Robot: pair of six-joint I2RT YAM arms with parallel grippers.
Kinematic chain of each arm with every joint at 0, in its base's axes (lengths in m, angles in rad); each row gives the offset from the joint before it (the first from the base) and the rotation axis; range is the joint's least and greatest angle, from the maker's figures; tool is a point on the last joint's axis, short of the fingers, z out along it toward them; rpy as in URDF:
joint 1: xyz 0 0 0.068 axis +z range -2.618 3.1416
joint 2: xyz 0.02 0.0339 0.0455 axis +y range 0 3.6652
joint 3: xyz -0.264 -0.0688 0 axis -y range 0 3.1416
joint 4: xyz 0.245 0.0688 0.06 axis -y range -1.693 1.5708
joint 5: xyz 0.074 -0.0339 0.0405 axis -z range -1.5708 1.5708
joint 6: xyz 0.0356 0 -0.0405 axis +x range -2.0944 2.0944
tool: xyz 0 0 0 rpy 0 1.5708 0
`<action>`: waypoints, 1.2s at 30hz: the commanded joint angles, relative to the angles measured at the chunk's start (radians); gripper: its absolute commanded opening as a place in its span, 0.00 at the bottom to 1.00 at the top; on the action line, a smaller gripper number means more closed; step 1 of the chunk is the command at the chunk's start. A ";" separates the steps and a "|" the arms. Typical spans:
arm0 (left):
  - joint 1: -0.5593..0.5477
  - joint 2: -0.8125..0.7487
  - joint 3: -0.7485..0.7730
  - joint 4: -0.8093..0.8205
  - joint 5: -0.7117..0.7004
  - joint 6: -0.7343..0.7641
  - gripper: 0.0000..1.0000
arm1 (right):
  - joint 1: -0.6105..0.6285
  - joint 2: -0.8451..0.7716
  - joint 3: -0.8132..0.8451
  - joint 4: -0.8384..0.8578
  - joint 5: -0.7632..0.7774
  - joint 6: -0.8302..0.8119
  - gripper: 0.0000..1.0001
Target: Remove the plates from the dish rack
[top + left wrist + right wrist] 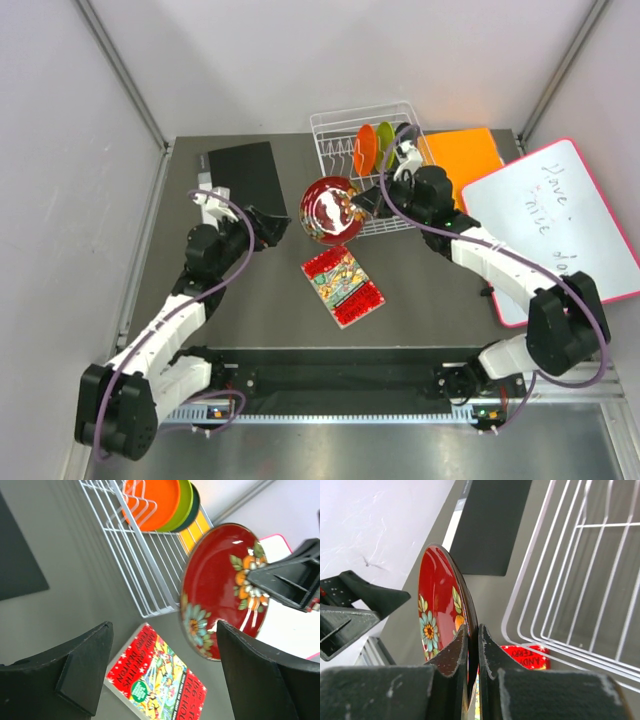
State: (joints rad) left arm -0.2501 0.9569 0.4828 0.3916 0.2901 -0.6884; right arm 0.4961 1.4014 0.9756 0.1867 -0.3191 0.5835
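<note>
My right gripper (pixel 360 203) is shut on the rim of the dark red plate (pixel 330 210), which has a flower pattern and is held roughly flat in front of the white wire dish rack (pixel 330 128). The plate also shows in the left wrist view (pixel 220 580) and the right wrist view (pixel 437 605). The orange plate (pixel 366 148), lime green plate (pixel 384 138) and dark teal plate (pixel 399 133) stand upright in the rack. My left gripper (pixel 283 226) is open and empty, just left of the red plate, its fingers (pixel 82 665) apart.
A red patterned book (pixel 343 285) lies on the table below the plate. A black board (pixel 245 175) lies at the back left. A flat orange board (pixel 463 155) and a pink-edged whiteboard (pixel 555 215) lie at the right.
</note>
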 commanded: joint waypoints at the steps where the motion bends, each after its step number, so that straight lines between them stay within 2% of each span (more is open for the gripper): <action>1: -0.032 0.040 0.007 0.133 0.024 -0.042 0.88 | 0.044 0.040 0.025 0.191 -0.067 0.068 0.00; 4: -0.046 0.068 -0.006 0.184 0.029 -0.059 0.86 | 0.059 0.067 0.022 0.255 -0.093 0.105 0.00; 8: -0.055 0.104 -0.023 0.225 0.029 -0.074 0.80 | 0.070 0.076 -0.011 0.355 -0.129 0.177 0.00; 13: -0.058 0.120 -0.044 0.248 0.021 -0.077 0.61 | 0.070 0.074 -0.051 0.445 -0.162 0.234 0.00; 15: -0.058 0.128 -0.047 0.251 0.015 -0.079 0.43 | 0.070 0.080 -0.064 0.482 -0.175 0.259 0.00; 17: -0.060 0.134 -0.041 0.247 0.014 -0.079 0.14 | 0.070 0.085 -0.080 0.511 -0.181 0.274 0.00; 18: -0.060 0.138 -0.039 0.247 0.020 -0.077 0.03 | 0.070 0.087 -0.084 0.522 -0.190 0.280 0.00; 19: -0.061 0.140 -0.038 0.245 0.024 -0.076 0.00 | 0.070 0.093 -0.090 0.534 -0.198 0.286 0.00; 23: -0.063 0.155 -0.033 0.242 0.049 -0.057 0.00 | 0.070 0.117 -0.084 0.568 -0.245 0.306 0.01; 24: -0.063 0.151 -0.033 0.231 0.043 -0.053 0.00 | 0.070 0.122 -0.084 0.568 -0.255 0.306 0.10; 25: -0.063 0.134 -0.035 0.193 0.035 -0.037 0.00 | 0.071 0.123 -0.089 0.568 -0.258 0.306 0.34; 26: -0.063 0.120 -0.036 0.155 -0.009 -0.028 0.00 | 0.068 0.122 -0.087 0.560 -0.258 0.302 0.45; 29: -0.063 0.046 -0.023 -0.055 -0.145 0.016 0.00 | 0.047 0.091 -0.094 0.478 -0.236 0.245 0.61; 30: -0.063 0.027 -0.021 -0.109 -0.185 0.033 0.00 | 0.030 0.076 -0.095 0.402 -0.203 0.224 0.65; 32: -0.063 -0.038 -0.020 -0.251 -0.273 0.055 0.00 | 0.010 0.024 -0.095 0.331 -0.157 0.153 0.65; 33: -0.061 -0.056 -0.024 -0.287 -0.369 0.058 0.00 | -0.013 -0.011 -0.092 0.291 -0.144 0.130 0.67; 36: -0.060 -0.124 -0.033 -0.387 -0.486 0.067 0.00 | -0.059 -0.070 -0.078 0.163 -0.104 0.049 0.69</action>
State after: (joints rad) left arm -0.3199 0.9073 0.4465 0.2108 0.0685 -0.6788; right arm 0.5018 1.4700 0.8577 0.4397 -0.4835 0.7567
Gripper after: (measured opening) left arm 0.067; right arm 0.683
